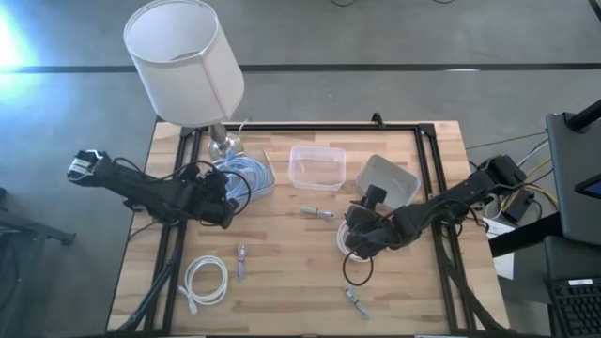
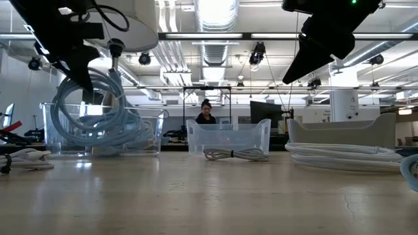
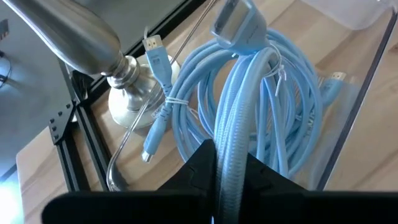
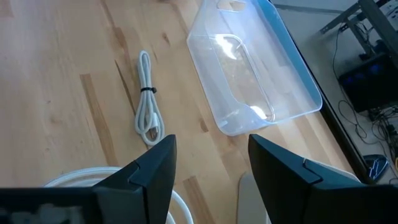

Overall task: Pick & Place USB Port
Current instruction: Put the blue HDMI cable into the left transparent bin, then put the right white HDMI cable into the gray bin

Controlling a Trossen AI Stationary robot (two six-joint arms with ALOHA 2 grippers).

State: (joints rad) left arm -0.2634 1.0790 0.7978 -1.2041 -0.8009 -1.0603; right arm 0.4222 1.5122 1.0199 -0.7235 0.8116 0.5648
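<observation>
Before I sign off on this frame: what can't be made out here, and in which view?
- Left gripper, shut on the blue cable: in the high view the arm hides the grip.
- Right gripper, open: what lies under it is cut off by the right wrist view's edge.
- Small connectors on the table: too small in the high view to tell their type.

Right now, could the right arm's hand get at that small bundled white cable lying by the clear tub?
Probably yes: the right hand hangs open near the white cable, with only bare table between them.
</observation>
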